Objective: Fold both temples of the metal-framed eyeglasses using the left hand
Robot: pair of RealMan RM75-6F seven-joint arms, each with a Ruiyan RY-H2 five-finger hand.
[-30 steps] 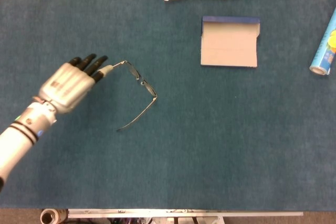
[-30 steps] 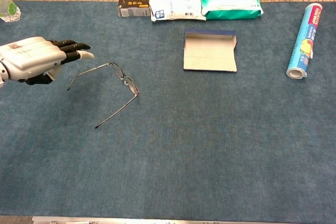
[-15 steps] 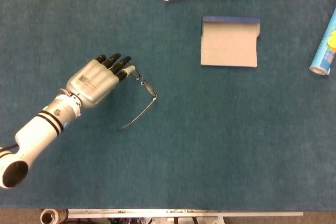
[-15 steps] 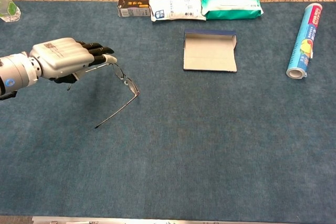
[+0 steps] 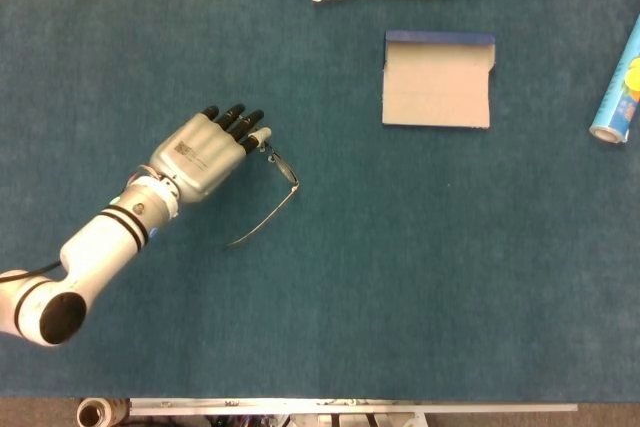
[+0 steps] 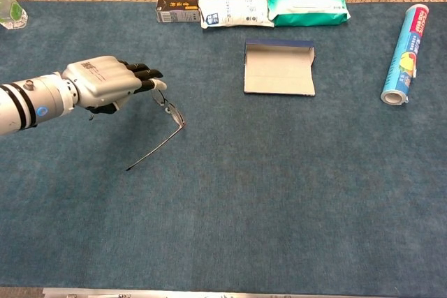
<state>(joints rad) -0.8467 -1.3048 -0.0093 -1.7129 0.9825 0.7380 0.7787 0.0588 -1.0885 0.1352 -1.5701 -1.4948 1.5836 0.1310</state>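
Note:
The thin metal-framed eyeglasses (image 5: 284, 168) lie on the blue table cloth left of centre, also seen in the chest view (image 6: 172, 112). One temple (image 5: 260, 221) stretches out straight toward the table's front. The other temple is hidden under my left hand (image 5: 205, 152), which reaches in flat from the left with its dark fingertips (image 5: 253, 128) extended at the frame's far end. In the chest view the left hand (image 6: 105, 83) holds nothing and its fingertips touch the frame's hinge end. My right hand shows in neither view.
An opened flat cardboard box (image 5: 437, 82) lies right of the glasses. A wrapped roll (image 6: 403, 54) lies at the right edge. Packets (image 6: 234, 10), a green wipes pack (image 6: 308, 5) and a small dark box (image 6: 177, 10) line the far edge.
My left hand has moved right along the far temple up to the frame's front, covering that temple. The front and the near temple have stayed in place.

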